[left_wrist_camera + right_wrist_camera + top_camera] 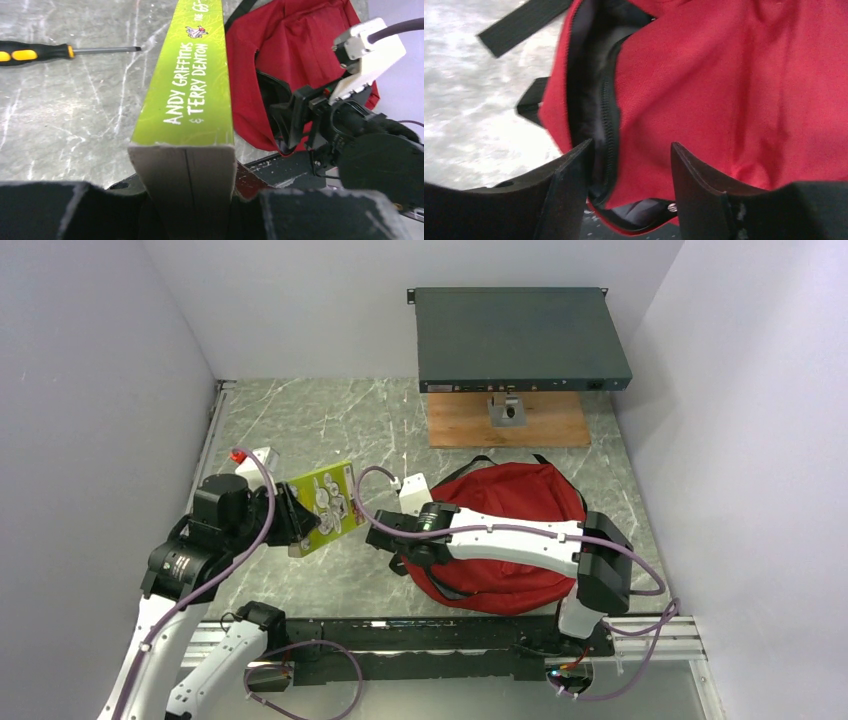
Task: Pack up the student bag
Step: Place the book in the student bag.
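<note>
The grey marbled desk (330, 430) sits between pale walls, and the red student bag (510, 495) lies toward its right side with the black zipper mouth facing left. My left tool (190, 197) clamps a lime-green book (192, 85), tilted just left of the bag, its spine reading "ANDY GRIFFITHS & TERRY DENTON". My right tool (630, 155) is at the bag's mouth, fingers parted astride the zipper edge.
</note>
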### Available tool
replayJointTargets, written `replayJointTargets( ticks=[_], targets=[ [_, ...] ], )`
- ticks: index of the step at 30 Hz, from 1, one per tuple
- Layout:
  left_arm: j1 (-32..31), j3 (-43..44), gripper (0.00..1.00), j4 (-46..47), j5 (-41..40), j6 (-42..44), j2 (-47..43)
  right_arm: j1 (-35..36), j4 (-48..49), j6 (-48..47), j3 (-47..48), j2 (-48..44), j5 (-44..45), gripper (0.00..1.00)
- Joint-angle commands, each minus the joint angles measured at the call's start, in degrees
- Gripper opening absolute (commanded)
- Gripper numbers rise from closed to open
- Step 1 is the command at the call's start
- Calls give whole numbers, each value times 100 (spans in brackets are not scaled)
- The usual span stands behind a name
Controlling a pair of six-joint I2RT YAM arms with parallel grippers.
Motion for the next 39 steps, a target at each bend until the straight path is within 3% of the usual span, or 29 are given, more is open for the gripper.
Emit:
replayJointTargets(
  ticks=[1, 4, 7, 8, 13, 16, 18, 22, 26, 32, 39],
  targets=[
    [7, 75, 0, 765, 563, -145, 20, 28, -552, 135, 108, -60, 902, 55],
    [7, -26, 0, 896, 761, -185, -25, 28, -174, -128, -153, -215, 903, 44],
    [7, -138, 0, 1113, 1271, -212, 7, 4, 68, -365, -287, -261, 890, 4],
    [7, -169, 0, 1225, 1509, -224, 37, 6, 61, -436, -270, -289, 969, 0],
    [7, -523, 0, 1992, 2943, -512, 133, -42, 799, -1603, -420, -1101, 1246, 0],
    [-14, -987, 0, 3071, 3760, -1139, 115, -462, 1802, -2518, -841, -1876, 101, 0],
    [-59, -1203, 0, 3462, 3995, -1495, 163, -1239, 2223, -2652, -1118, -2365, -1046, 0],
    [-344, -1373, 0, 3493, 3676, -1734, 206, -2259, 2911, -2866, -1537, -3139, -3007, 0],
    [-894, -1628, 0, 3836, 3435, -2104, 402, -2874, 3191, -2577, -1606, -3352, -4055, 0],
    [-1915, -1409, 0, 3368, 2462, -2316, 1059, -3081, 3243, -2222, -1529, -3231, -4343, 0],
    [-2193, -1838, 0, 3570, 1372, -3298, 1057, -3092, 3282, -2155, -1532, -3253, -4505, 0]
  ],
)
